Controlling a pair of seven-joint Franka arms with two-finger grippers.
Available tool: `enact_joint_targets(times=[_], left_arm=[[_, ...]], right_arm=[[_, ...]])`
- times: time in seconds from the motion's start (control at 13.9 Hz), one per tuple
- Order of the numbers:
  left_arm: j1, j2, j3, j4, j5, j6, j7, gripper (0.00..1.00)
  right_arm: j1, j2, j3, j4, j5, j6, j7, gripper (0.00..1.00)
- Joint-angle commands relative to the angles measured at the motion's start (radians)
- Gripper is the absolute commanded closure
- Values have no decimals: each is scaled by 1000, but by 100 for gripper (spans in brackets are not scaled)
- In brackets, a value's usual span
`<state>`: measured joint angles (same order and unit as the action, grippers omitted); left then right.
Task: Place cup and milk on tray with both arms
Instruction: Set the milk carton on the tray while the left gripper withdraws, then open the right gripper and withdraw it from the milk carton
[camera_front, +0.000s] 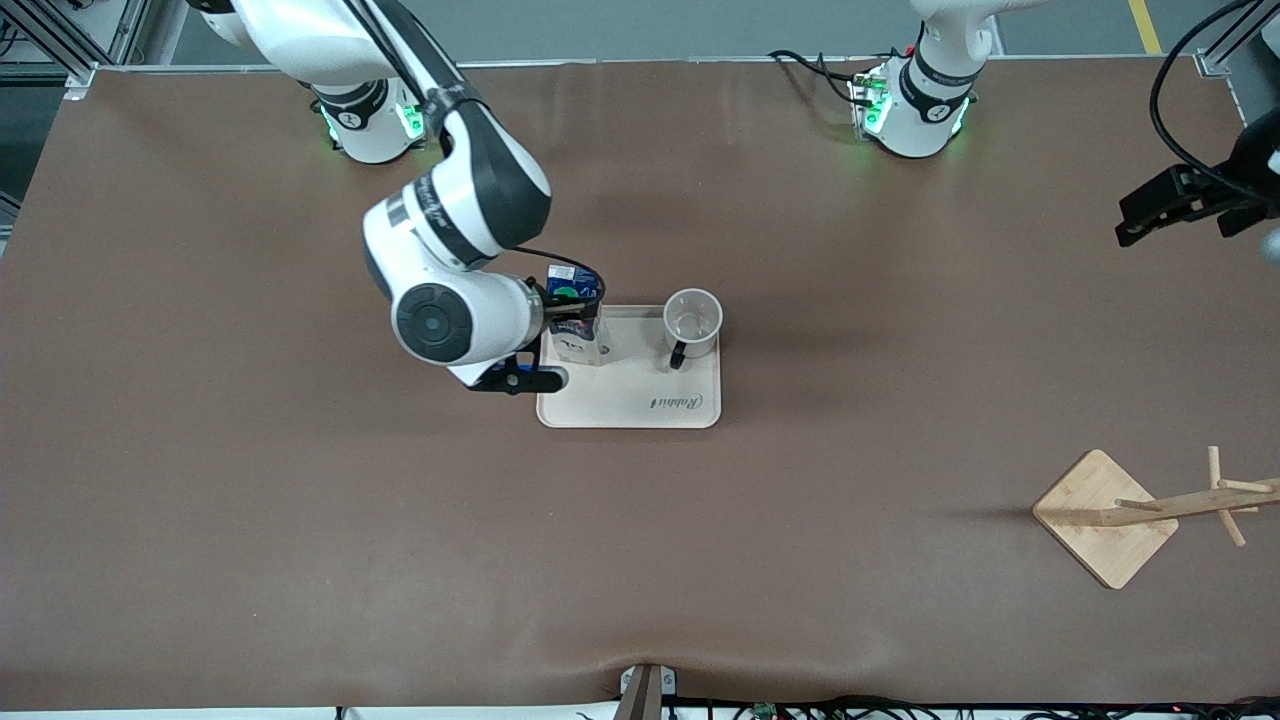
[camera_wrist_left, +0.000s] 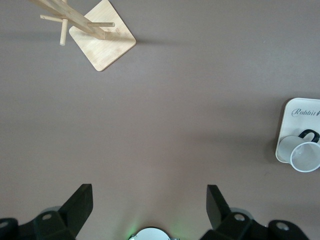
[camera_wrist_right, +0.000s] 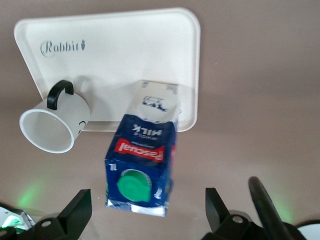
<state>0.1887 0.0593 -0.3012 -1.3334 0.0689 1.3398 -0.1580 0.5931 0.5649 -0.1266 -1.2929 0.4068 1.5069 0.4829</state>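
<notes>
The milk (camera_front: 575, 322) stands upright on the tray (camera_front: 640, 400), at the tray's corner toward the right arm's end and farther from the front camera. The cup (camera_front: 692, 322) stands upright on the tray beside it, toward the left arm's end. My right gripper (camera_wrist_right: 145, 210) is open over the milk (camera_wrist_right: 142, 160), with a gap between each finger and the carton. The cup (camera_wrist_right: 56, 125) and the tray (camera_wrist_right: 115, 45) also show in the right wrist view. My left gripper (camera_wrist_left: 148, 205) is open and empty over bare table, up at the left arm's end (camera_front: 1160, 205).
A wooden stand with pegs on a diamond-shaped base (camera_front: 1105, 515) sits toward the left arm's end, nearer to the front camera than the tray. It also shows in the left wrist view (camera_wrist_left: 102, 35). The table is brown.
</notes>
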Motion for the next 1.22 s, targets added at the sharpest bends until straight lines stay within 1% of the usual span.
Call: enact_joint_targets(times=[0.0,0.14,0.22,0.29,0.43,0.5,0.57,0.79,0.86,1.01,1.15], left_arm=[[-46,-130,37,-170,-5,64,8,0],[-80,-150,69,-191,-6,67,6,0],[-95,-162,77,-208,-8,79,6,0],[-101,-186,83,-243,-11,113,6,0],[-135,-214,131,-297,-12,160,9,0],[-152,-214,152,-297,-12,165,14,0],[-164,-213,168,-296,-14,170,14,0],[-176,-211,171,-294,-14,185,8,0],[-178,-210,171,-294,-21,185,8,0],[-178,-210,171,-294,-64,185,5,0],[-178,-205,171,-296,-64,185,3,0]], right_arm=[[-64,-34,-13,70,-26,-45,-15,0],[-134,-51,-15,82,-28,-57,-46,0],[-169,-59,-15,101,-28,-92,-64,0],[-209,-71,-15,143,-28,-140,-72,0],[-272,-74,-15,204,-31,-207,-81,0],[-292,-83,-15,205,-57,-217,-95,0],[-309,-103,-15,205,-104,-220,-124,0],[-326,-195,-13,193,-276,-220,-214,0],[-361,-209,-18,193,-289,-218,-240,0],[-432,-238,-18,179,-284,-217,-320,0],[-490,-295,-19,112,-289,-182,-395,0]])
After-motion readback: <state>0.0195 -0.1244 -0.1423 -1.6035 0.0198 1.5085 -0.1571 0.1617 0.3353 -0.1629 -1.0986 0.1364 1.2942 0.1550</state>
